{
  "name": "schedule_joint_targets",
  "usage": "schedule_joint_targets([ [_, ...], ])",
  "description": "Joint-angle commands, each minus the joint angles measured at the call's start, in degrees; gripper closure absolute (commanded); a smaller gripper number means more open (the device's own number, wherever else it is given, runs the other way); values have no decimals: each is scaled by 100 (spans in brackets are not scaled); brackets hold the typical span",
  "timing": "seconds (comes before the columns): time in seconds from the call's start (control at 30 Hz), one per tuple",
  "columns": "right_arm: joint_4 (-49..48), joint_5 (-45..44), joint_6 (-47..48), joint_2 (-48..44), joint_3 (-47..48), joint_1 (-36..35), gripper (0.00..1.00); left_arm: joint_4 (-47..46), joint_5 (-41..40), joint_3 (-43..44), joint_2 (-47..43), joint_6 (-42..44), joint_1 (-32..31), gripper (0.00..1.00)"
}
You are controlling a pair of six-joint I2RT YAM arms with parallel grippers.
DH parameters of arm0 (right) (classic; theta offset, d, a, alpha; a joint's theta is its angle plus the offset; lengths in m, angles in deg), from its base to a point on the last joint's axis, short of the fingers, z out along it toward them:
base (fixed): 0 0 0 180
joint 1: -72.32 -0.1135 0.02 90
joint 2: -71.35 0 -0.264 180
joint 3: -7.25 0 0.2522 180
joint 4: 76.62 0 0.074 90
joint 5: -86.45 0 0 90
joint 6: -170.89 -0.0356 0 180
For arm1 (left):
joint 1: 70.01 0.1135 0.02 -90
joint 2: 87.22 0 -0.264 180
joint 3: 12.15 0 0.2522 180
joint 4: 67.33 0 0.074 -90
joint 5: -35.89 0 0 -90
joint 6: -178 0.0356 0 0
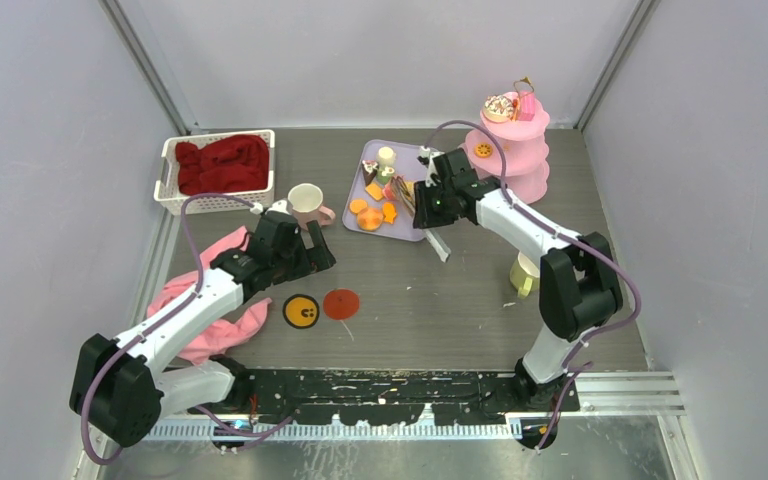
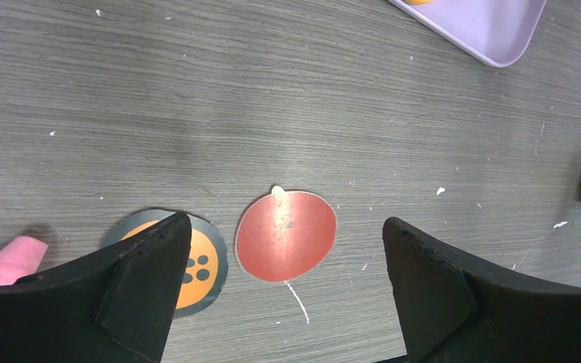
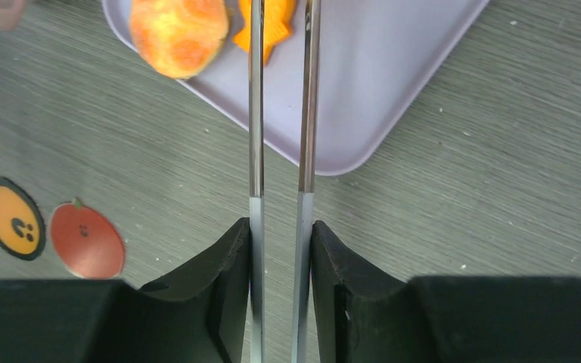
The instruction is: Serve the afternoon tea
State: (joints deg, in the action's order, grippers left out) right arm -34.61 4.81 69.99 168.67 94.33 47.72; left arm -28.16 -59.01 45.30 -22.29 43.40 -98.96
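Tweezers gripped!
My right gripper (image 3: 280, 227) clamped long metal tweezers (image 3: 256, 113), tips at twelve o'clock over the lilac plastic tray (image 3: 393, 91); my left gripper (image 2: 284, 227) gaped wide, empty.

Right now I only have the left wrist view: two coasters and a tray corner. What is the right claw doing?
Observer: The right claw is shut on long metal tweezers, which reach over the lilac tray.
Operator: What's lying there?
Observer: Orange toy food pieces, one of them seen between the tweezer arms.
Operator: And off to its left?
Observer: A cream mug stands upright beside the white basket holding the red cloth.
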Motion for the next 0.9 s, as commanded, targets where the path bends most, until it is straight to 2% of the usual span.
schedule_joint_targets([
  [0.0,-515,446,-21,-512,95,82,64,-241,-41,22,3,-5,39,4],
  [0.1,-600,377,-81,-701,-10,163,65,-275,-29,29,47,-5,38,4],
  [0.23,-504,-221,-134,-885,-127,172,66,-296,14,53,122,-5,33,4],
  [0.43,-373,-481,-112,-797,-217,172,61,-326,63,95,220,-5,39,4],
  [0.87,-141,-544,56,-752,-349,52,56,-318,116,229,338,21,38,4],
])
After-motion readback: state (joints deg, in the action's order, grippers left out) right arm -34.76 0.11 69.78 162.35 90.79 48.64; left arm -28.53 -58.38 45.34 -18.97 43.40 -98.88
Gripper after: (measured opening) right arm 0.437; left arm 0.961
